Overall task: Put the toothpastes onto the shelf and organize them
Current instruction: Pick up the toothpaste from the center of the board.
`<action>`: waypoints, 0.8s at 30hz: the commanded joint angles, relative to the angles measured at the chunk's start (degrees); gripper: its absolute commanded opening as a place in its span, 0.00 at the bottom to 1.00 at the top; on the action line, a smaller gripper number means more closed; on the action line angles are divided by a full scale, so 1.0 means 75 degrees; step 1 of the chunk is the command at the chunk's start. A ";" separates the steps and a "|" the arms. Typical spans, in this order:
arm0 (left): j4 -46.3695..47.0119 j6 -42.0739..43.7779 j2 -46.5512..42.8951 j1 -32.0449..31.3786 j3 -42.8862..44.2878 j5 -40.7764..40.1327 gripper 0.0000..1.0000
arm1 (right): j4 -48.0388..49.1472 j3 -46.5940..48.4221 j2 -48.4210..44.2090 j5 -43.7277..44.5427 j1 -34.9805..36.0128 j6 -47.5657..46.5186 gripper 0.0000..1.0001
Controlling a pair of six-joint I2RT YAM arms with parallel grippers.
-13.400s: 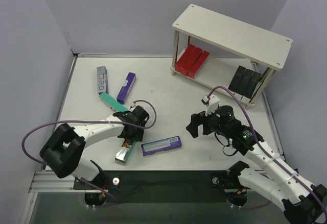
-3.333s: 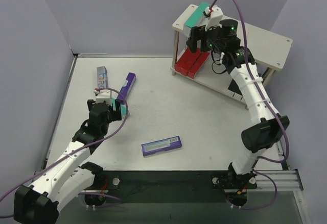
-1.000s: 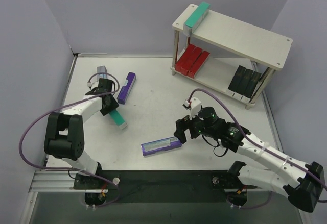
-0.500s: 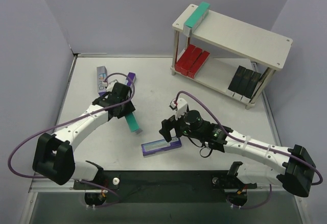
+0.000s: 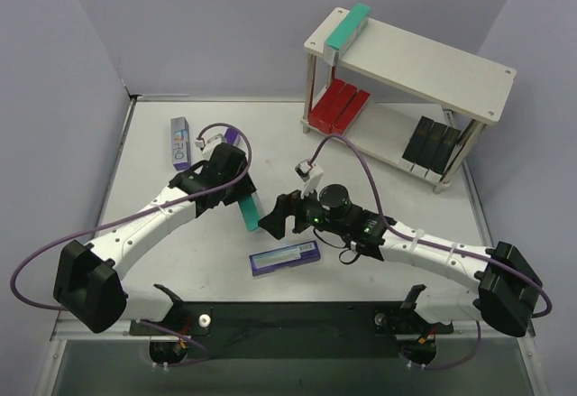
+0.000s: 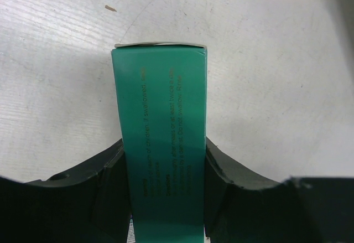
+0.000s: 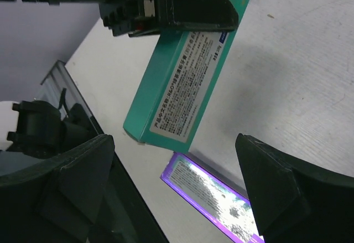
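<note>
My left gripper (image 5: 237,199) is shut on a teal toothpaste carton (image 5: 245,213) and holds it above the table centre. In the left wrist view the carton (image 6: 160,138) sits between both fingers (image 6: 105,190). My right gripper (image 5: 275,220) is open and empty, just right of the carton's free end. In the right wrist view the teal carton (image 7: 185,93) lies ahead of the open right gripper (image 7: 174,146). A purple carton with a silver face (image 5: 286,257) lies flat below both grippers. The shelf (image 5: 424,64) stands at the back right. It has a teal carton (image 5: 348,26) on top, and red (image 5: 340,107) and black (image 5: 435,143) cartons below.
A silver-faced carton (image 5: 179,142) lies at the back left. A purple carton (image 5: 233,134) beside it is partly hidden by my left arm. Grey walls close in the table on three sides. The black rail with the arm bases (image 5: 297,319) runs along the near edge.
My left gripper has carried the teal carton to the right, toward the table centre. My right arm has swung left and forward to meet it, its jaws open.
</note>
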 commanded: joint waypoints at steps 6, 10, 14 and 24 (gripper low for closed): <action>0.0724 0.0173 -0.0337 -0.0368 0.0504 -0.0106 0.39 | 0.1811 0.0346 0.0873 -0.1692 -0.0833 0.2138 0.98; 0.0935 0.0291 -0.0396 -0.0474 0.0504 -0.0118 0.38 | 0.1952 0.0522 0.1249 -0.2020 -0.0915 0.2443 0.95; 0.1239 0.0396 -0.0466 -0.0521 0.0446 -0.0106 0.38 | 0.2080 0.0663 0.1530 -0.2313 -0.0938 0.2700 0.89; 0.2083 0.0876 -0.0641 -0.0580 0.0177 -0.0071 0.39 | 0.2362 0.0698 0.1637 -0.2642 -0.1009 0.2842 0.45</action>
